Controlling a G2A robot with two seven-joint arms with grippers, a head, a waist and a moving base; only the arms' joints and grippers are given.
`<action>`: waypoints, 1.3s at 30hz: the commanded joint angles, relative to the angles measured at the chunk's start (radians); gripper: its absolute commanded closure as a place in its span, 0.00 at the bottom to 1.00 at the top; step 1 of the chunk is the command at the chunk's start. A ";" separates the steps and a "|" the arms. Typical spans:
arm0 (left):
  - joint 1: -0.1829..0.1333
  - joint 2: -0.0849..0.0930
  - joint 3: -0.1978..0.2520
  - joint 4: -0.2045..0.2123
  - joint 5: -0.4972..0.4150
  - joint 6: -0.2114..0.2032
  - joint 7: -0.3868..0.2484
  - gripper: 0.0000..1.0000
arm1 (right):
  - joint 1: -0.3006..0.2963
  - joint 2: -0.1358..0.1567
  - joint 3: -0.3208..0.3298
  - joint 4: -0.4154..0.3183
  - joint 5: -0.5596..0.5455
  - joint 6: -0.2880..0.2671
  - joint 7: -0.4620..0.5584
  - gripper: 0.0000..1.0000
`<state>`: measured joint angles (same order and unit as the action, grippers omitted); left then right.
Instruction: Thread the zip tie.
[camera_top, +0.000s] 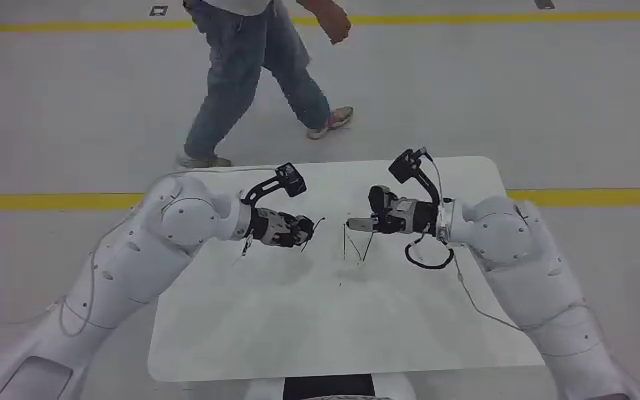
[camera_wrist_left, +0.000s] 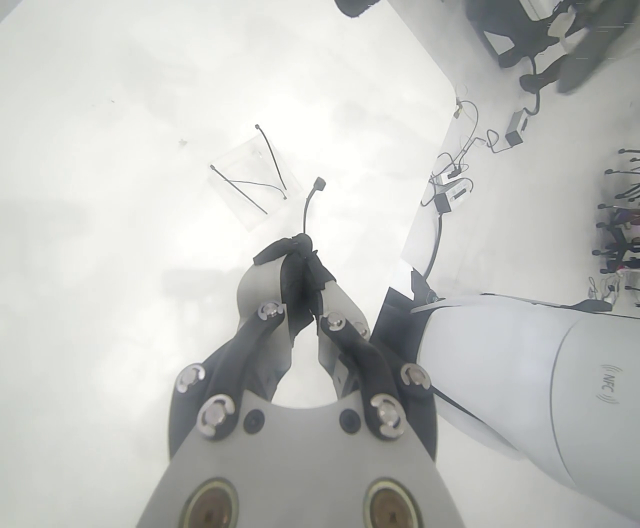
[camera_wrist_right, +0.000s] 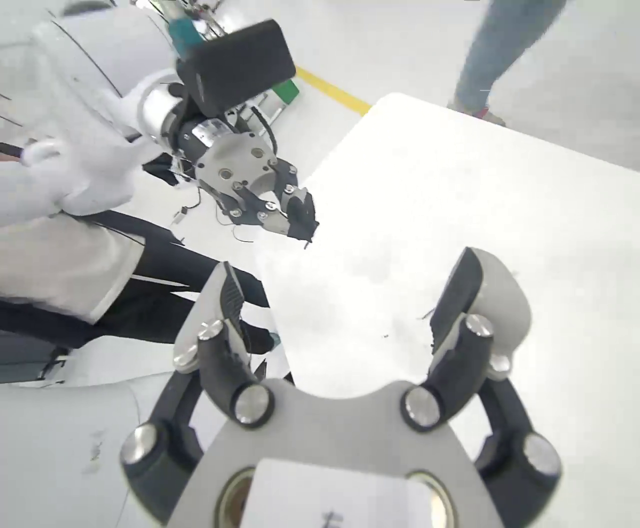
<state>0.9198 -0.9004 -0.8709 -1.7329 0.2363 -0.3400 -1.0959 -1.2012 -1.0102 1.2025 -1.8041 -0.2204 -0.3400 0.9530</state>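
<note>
over the white table (camera_top: 300, 320), left gripper (camera_wrist_left: 300, 250) pinches a thin curved black zip tie (camera_wrist_left: 306, 210); right gripper (camera_wrist_right: 350, 285) gapes empty; clear plastic sheet (camera_wrist_left: 245, 167) bears three spare ties (camera_wrist_left: 272, 160).

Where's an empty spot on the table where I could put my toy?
The middle is crowded: the left gripper holding a zip tie, the open right gripper and the spare zip ties sit close together. The big bare part of the table between them and the robot's edge is free.
</note>
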 joint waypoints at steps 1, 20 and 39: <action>0.000 0.000 0.000 0.000 0.000 0.000 0.000 1.00 | 0.000 0.000 0.000 0.000 -0.003 0.000 0.000 0.00; -0.009 0.022 0.004 -0.022 -0.106 0.000 -0.037 1.00 | 0.103 0.040 -0.184 -0.134 -0.126 0.000 0.038 0.00; -0.002 0.033 0.015 -0.058 -0.144 0.000 -0.055 1.00 | 0.235 0.060 -0.341 -0.151 -0.110 0.000 0.015 0.00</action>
<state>0.9169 -0.8682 -0.8563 -1.7902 0.0935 -0.3400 -1.1512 -0.9790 -0.9524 0.8758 -1.9584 -0.3245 -0.3400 0.9817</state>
